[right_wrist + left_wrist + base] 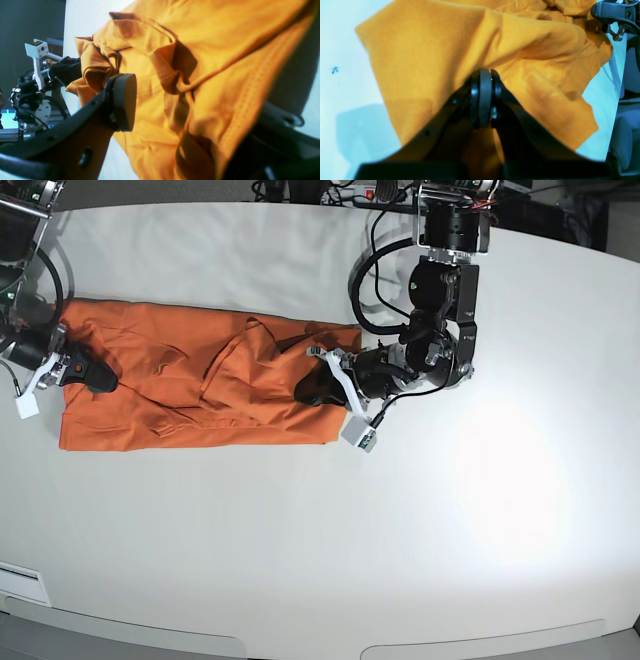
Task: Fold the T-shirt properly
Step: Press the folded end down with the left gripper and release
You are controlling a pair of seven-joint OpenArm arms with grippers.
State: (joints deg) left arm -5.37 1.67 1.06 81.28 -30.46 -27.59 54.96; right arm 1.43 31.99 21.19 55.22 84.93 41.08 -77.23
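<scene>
The orange T-shirt [200,395] lies stretched left to right on the white table [400,530], rumpled in the middle and partly folded over. My left gripper [312,388] is at its right end. In the left wrist view that gripper [485,73] is shut, with a ridge of the T-shirt [425,57] puckering up at its tips. My right gripper [95,375] is at the shirt's left end. Close up, the right gripper [200,105] is open, one pad [123,100] bare and the T-shirt [225,50] draped between the fingers, hiding the other.
The left arm's body [440,330] rises from the table's far edge, where cables [300,190] lie. A white label [20,585] sits at the front left corner. The other arm shows in each wrist view [615,15] [37,82].
</scene>
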